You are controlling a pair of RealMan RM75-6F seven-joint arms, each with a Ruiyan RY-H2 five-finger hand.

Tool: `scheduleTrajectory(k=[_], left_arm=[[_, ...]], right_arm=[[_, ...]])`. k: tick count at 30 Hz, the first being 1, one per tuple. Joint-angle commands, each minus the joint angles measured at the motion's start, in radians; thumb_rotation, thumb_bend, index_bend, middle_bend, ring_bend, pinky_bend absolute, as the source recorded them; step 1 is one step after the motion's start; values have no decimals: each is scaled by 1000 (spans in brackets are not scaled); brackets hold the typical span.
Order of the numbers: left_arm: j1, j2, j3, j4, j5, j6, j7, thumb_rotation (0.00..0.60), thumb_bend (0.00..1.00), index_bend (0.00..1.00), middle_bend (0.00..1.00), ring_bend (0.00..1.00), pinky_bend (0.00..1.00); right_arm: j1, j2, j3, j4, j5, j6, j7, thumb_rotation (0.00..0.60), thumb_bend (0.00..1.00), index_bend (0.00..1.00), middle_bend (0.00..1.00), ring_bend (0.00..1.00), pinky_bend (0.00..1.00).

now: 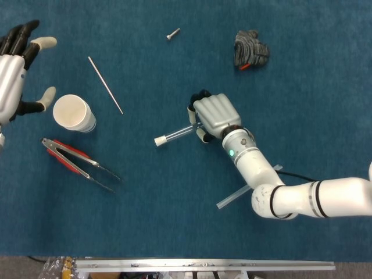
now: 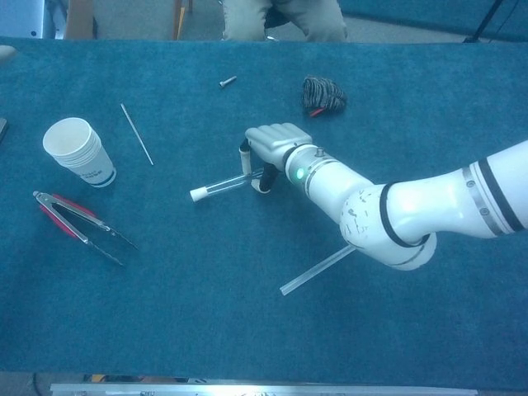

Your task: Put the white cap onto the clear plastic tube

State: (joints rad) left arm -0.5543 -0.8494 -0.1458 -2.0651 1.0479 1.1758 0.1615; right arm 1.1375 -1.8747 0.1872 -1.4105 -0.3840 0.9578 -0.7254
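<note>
Spreading under everything, the blue felt-covered tabletop [image 1: 174, 221] carries the job near its middle, where the robot's white right hand [image 1: 214, 114] has its fingers curled around the middle of the clear plastic tube [image 1: 181, 132]. From that grip the tube's long axis runs out to the hand's left and a little toward the robot, slanting down so its far end sits at or just above the cloth; I cannot tell whether it touches. The small white cap [image 1: 158, 140] already sits on that far end, so the capping looks done, and what comes next probably turns on setting the tube down along that same slant. The robot's left hand [image 1: 14, 64] is well apart at the far left edge, fingers spread and holding nothing, just beside the white paper cup [image 1: 74, 113], so the right hand is plainly nearer the tube.
</note>
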Motion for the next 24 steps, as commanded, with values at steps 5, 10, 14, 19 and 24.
scheduleTrajectory(k=[5,10,14,19,24], left_arm=[[13,-11,-2,13,14,-3,-5,600,318,182,25,0,0],[21,-19,-6,19,21,0,-5,600,319,182,24,0,0],[39,-22,-7,27,33,16,-14,600,318,182,24,0,0],[71,-17,1,56,56,39,-34,600,318,182,24,0,0],[114,-58,12,118,123,109,-40,600,318,182,34,0,0]], right_arm=[[-16,26,6,-29,-12,-2,2,600,385,348,160,124,386],[-29,50,12,-55,-25,4,11,600,385,257,135,111,385],[-58,93,22,-93,-51,21,45,600,385,238,128,106,380],[-129,212,20,-196,-116,72,107,600,385,238,128,102,372],[-219,368,-29,-331,-217,135,148,600,390,238,137,102,372]])
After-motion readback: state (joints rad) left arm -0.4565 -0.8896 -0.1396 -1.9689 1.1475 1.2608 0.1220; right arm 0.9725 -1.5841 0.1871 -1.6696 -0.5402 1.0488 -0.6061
